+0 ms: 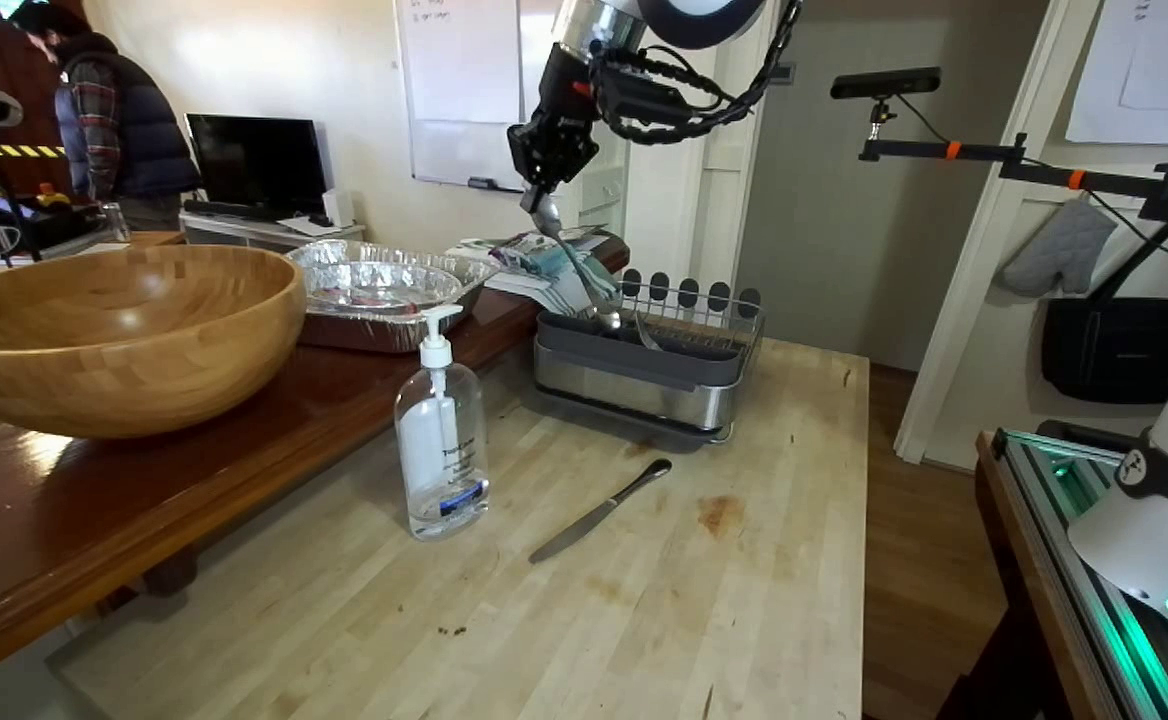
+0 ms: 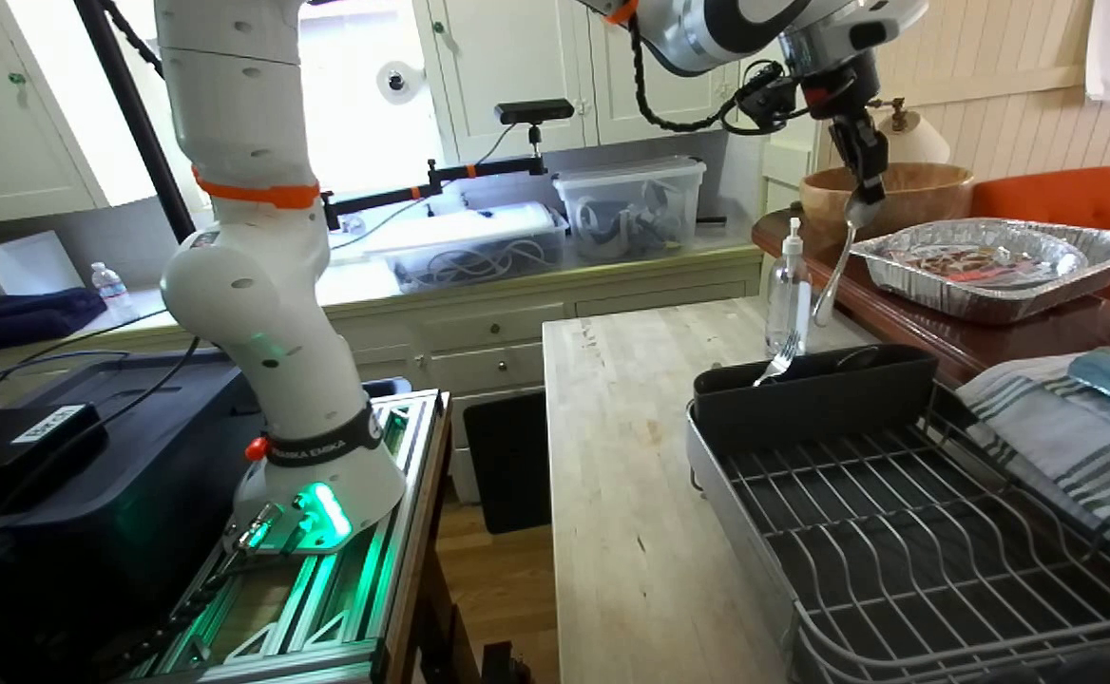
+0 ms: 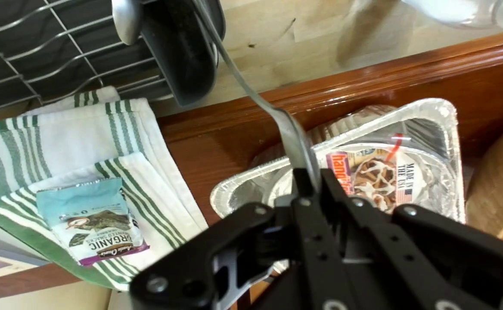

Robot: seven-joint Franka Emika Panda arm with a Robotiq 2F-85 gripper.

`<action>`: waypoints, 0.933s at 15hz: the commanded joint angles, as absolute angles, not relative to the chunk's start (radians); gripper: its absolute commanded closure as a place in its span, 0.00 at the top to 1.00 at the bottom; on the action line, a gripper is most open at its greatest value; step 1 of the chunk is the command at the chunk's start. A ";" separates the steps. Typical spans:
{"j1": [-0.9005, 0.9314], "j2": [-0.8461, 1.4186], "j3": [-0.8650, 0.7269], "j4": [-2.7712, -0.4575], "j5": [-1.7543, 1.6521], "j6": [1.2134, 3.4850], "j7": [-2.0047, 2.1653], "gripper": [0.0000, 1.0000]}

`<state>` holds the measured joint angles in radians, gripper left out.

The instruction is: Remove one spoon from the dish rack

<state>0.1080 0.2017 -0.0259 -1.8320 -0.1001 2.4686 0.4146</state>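
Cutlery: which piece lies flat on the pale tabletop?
The knife near the pump bottle; the gripper holds the spoon, and the fork leans in the dark caddy.

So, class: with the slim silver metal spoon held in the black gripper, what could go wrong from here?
The slim silver metal spoon is pinched by its bowl in the black gripper, so it might twist or slip. Its handle hangs down, seemingly close to the dark grey cutlery holder on the silver-grey metal dish rack; a sideways move could snag it on the holder or the silver metal fork there.
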 commanded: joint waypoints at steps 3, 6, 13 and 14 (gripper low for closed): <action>0.130 0.142 0.021 -1.896 -0.119 2.444 0.348 0.02; 0.142 0.152 0.051 -1.903 -0.118 2.426 0.306 0.02; 0.176 0.204 0.097 -1.900 -0.126 2.342 0.239 0.02; 0.181 0.214 0.100 -1.904 -0.129 2.334 0.230 0.02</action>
<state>0.1688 0.1945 0.0922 -1.8978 -0.1034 2.3742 0.2536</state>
